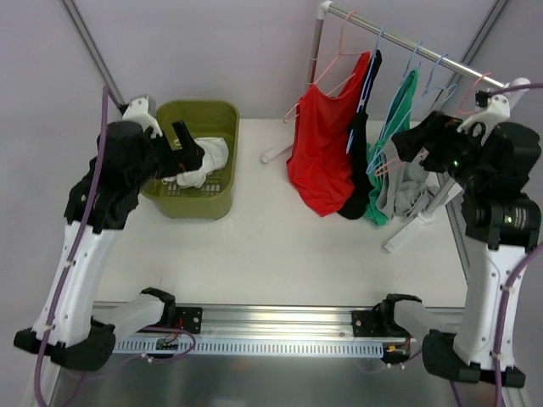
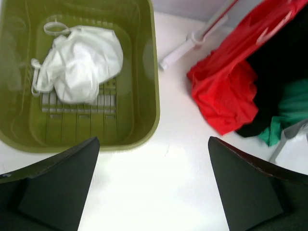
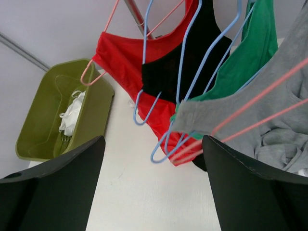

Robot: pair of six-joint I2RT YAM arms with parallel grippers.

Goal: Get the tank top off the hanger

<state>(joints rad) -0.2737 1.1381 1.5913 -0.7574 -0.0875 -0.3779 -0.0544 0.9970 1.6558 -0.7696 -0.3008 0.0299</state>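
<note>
Hovering above the green basket (image 1: 216, 199) (white garment (image 2: 82, 65) inside), the left gripper (image 2: 154, 139) is being held with fingers spread. The grey tank top (image 3: 279, 139) is being held up at the right end of the rail (image 1: 407, 42); the right gripper (image 3: 153, 139) is being held near it, fingers spread, empty.

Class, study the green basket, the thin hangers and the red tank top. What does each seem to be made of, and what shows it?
Green basket: moulded plastic, slightly glossy, with smooth walls and a slotted base.
Hangers: thin bent rods in blue and pink, probably coated wire, though plastic is possible.
Red tank top: soft matte fabric, likely knit, since it drapes and bunches in folds.
</note>
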